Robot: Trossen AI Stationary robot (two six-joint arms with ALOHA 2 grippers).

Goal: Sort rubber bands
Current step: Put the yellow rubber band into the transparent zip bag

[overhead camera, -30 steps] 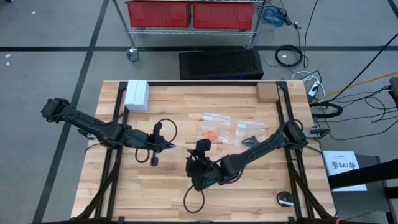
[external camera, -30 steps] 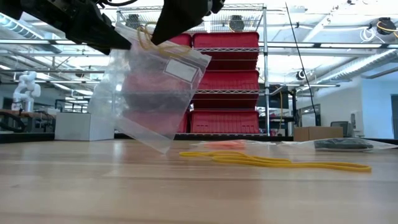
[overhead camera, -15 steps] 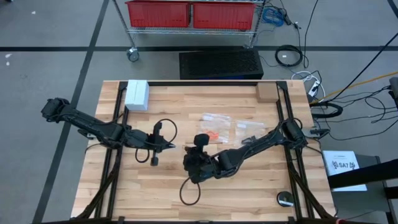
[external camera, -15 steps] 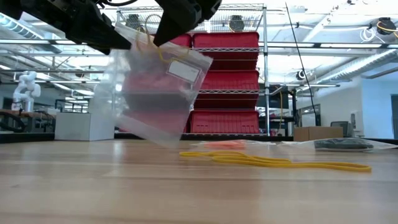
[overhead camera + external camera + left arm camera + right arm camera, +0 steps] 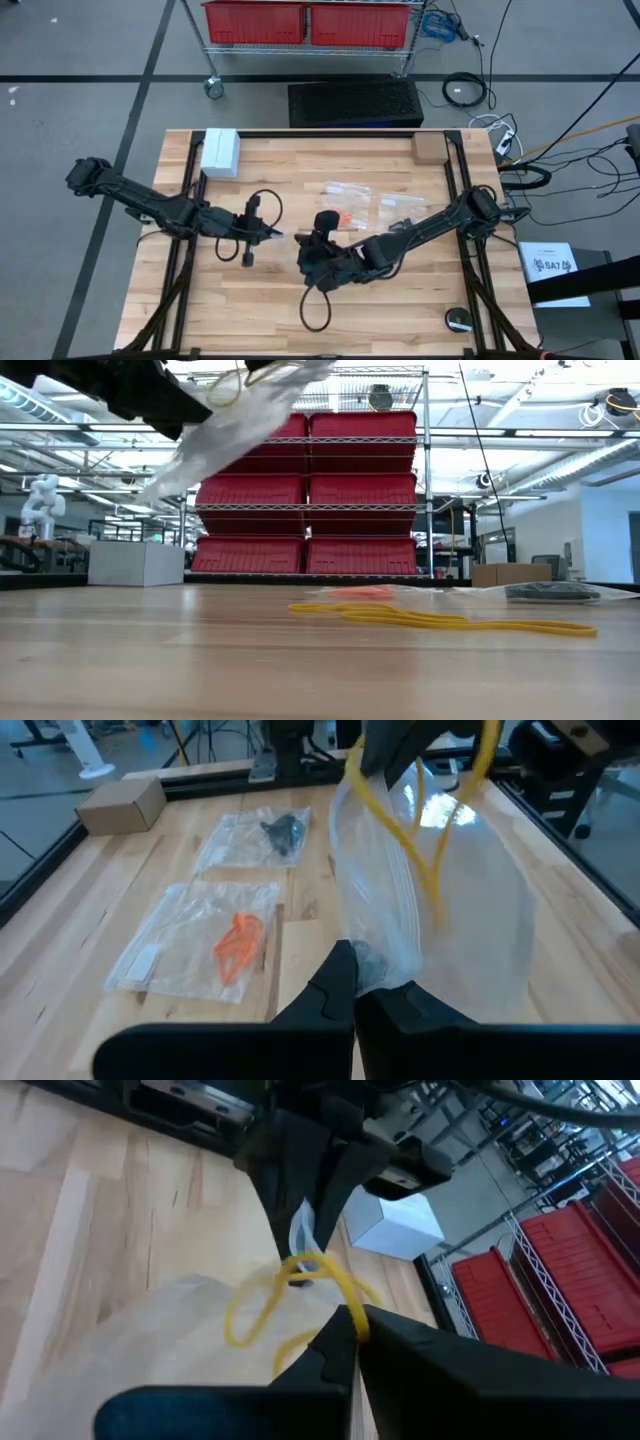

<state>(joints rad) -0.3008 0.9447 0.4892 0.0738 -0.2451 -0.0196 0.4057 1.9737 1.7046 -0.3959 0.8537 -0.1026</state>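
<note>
A clear plastic bag (image 5: 450, 910) is held up above the table between my two grippers; in the low view the bag (image 5: 225, 430) slants up toward the right. My left gripper (image 5: 355, 970) is shut on one edge of it. Facing it at close range, my right gripper (image 5: 352, 1325) is shut on a yellow rubber band (image 5: 290, 1285), whose loop hangs by the bag's mouth (image 5: 400, 830). More yellow rubber bands (image 5: 440, 621) lie loose on the table. Orange rubber bands (image 5: 238, 945) and black rubber bands (image 5: 280, 830) lie inside two flat clear bags. My left gripper pinches the clear bag's edge (image 5: 385, 955) between its two fingers, coming level from the table's left. The bag is lifted clear of the table and spreads away from the fingers. My right gripper pinches the yellow band (image 5: 335, 1312) at its fingertips, and the loop (image 5: 430, 870) hangs free over the bag. Whether the bag's rim is also caught between its fingers, I cannot tell.
A white box (image 5: 220, 152) stands at the far left of the table and a cardboard box (image 5: 428, 148) at the far right. Black cable loops (image 5: 317, 310) trail from the arms. A round black thing (image 5: 459, 320) sits at the near right corner.
The bag has swung up from hanging nearly straight down to slanting high above the table, its lower end lifted. My right gripper has risen, carrying the yellow band, and its fingers are now out of the low view.
</note>
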